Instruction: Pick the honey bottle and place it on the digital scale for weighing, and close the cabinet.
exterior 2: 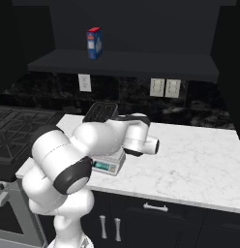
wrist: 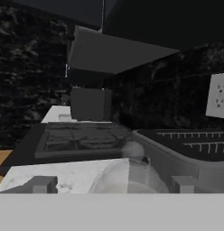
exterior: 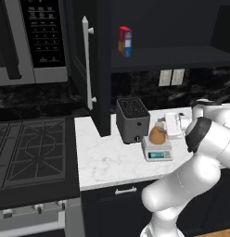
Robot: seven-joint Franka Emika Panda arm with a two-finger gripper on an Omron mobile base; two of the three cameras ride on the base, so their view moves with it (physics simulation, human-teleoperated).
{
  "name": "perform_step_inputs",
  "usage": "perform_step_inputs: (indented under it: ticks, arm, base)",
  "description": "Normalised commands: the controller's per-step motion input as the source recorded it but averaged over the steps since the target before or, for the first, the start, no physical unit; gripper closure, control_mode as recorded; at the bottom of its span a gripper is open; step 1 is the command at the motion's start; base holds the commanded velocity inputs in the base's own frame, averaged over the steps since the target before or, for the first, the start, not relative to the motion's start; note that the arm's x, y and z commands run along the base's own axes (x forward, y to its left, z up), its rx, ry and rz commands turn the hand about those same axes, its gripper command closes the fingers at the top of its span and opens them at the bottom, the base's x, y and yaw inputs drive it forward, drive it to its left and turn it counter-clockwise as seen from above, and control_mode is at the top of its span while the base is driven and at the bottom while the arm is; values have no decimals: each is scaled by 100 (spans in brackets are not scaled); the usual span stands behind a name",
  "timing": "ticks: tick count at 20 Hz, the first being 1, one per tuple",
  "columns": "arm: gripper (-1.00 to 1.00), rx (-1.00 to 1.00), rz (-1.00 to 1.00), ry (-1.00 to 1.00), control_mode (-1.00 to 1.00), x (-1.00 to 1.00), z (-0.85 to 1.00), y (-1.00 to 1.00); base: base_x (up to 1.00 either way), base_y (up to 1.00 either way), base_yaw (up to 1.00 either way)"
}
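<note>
The amber honey bottle (exterior: 156, 134) stands upright on the small grey digital scale (exterior: 156, 151), which sits on the white counter just right of the toaster. My gripper (exterior: 162, 126) reaches in from the right at bottle height. In the hand view its fingertips (wrist: 41, 184) stand wide on either side of the bottle's pale cap (wrist: 132, 151), with a gap on each side, so the gripper (wrist: 113, 184) is open and not holding it. The black upper cabinet's door (exterior: 77, 55) with its silver bar handle (exterior: 87, 62) stands swung open. The scale (exterior 2: 110, 165) peeks out under my arm.
A dark toaster (exterior: 132, 119) stands against the scale's left side. A red, blue and yellow box (exterior: 124, 41) sits on the cabinet shelf. The microwave (exterior: 33, 37) and stove (exterior: 28, 152) lie to the left. White counter (exterior 2: 189, 155) stretches right.
</note>
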Motion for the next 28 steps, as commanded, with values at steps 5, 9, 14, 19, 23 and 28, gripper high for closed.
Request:
perform_step_inputs:
  ticks: [5,9,14,19,23,28]
  arm:
    - [-100,1,-2,-18,-100,-26,11,-10]
    - [-100,1,-12,-52,-100,-87,33,-6]
    - [-100,0,-16,-43,-100,-43,35,-1]
    - [-100,14,-16,-40,-100,-77,66,-37]
    - [-100,28,-12,-38,-100,-74,88,-71]
    - [-100,26,-4,-36,-100,-51,61,-84]
  base:
    - [0,0,0]
    - [0,0,0]
    - [0,0,0]
    - [0,0,0]
    - [0,0,0]
    - [0,0,0]
